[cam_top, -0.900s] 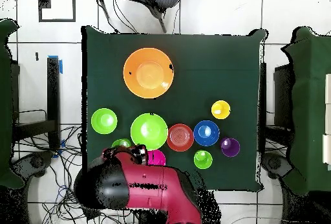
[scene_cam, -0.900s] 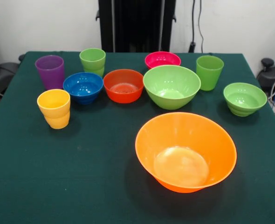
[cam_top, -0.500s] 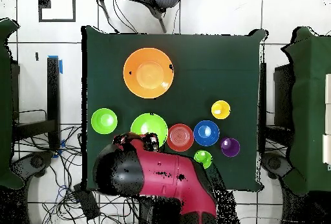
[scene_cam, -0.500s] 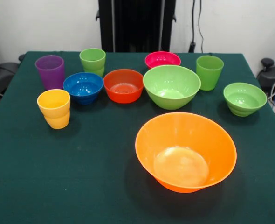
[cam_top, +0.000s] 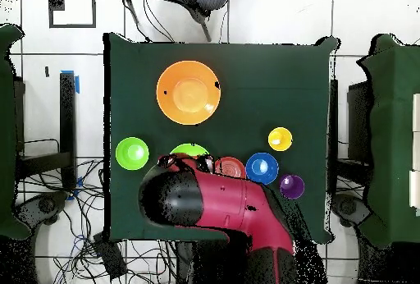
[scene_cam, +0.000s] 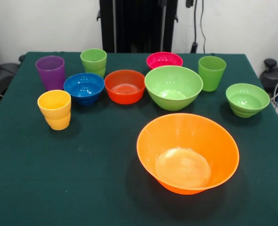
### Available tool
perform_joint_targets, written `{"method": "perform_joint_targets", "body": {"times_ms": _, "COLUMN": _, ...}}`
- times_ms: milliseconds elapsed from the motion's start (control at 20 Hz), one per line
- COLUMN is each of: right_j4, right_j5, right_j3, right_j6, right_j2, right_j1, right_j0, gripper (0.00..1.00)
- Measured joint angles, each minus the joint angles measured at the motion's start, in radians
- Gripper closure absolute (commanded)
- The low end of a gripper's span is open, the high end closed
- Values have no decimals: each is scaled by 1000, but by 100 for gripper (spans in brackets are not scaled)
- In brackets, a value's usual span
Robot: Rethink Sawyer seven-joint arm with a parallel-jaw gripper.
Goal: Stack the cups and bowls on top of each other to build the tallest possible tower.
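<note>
All cups and bowls stand apart on the table, none stacked. Nearest in the front view is the huge orange bowl (scene_cam: 188, 153) (cam_top: 189, 92). Behind it, in a loose row, are the yellow cup (scene_cam: 54, 109), blue bowl (scene_cam: 84, 88), red-orange bowl (scene_cam: 125, 86), large light green bowl (scene_cam: 173, 87) and small green bowl (scene_cam: 247, 99). Further back are the purple cup (scene_cam: 50, 72), two green cups (scene_cam: 94, 61) (scene_cam: 211, 72) and the pink bowl (scene_cam: 164, 60). My gripper (cam_top: 187, 162) shows at the top edge of the front view and, in the overhead view, above the large green bowl (cam_top: 190, 148), which the arm mostly hides.
The dark green table (scene_cam: 82, 179) (cam_top: 271, 67) has open cloth around the orange bowl. In the overhead view the red arm (cam_top: 238, 211) covers the table's lower middle. Dark chairs (cam_top: 10, 133) stand at both sides, and cables (cam_top: 74, 231) lie on the floor.
In the overhead view the arm has swung up and to the right over the table, now hiding the pink bowl, both green cups and most of the large green bowl. In the front view my gripper's fingertips have come in at the top edge.
</note>
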Motion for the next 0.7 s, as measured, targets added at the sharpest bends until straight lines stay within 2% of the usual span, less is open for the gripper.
{"method": "perform_joint_targets", "body": {"times_ms": 700, "right_j4": -127, "right_j5": 0, "right_j3": -66, "right_j6": 0, "right_j2": 90, "right_j1": 100, "right_j0": -122, "gripper": 0}}
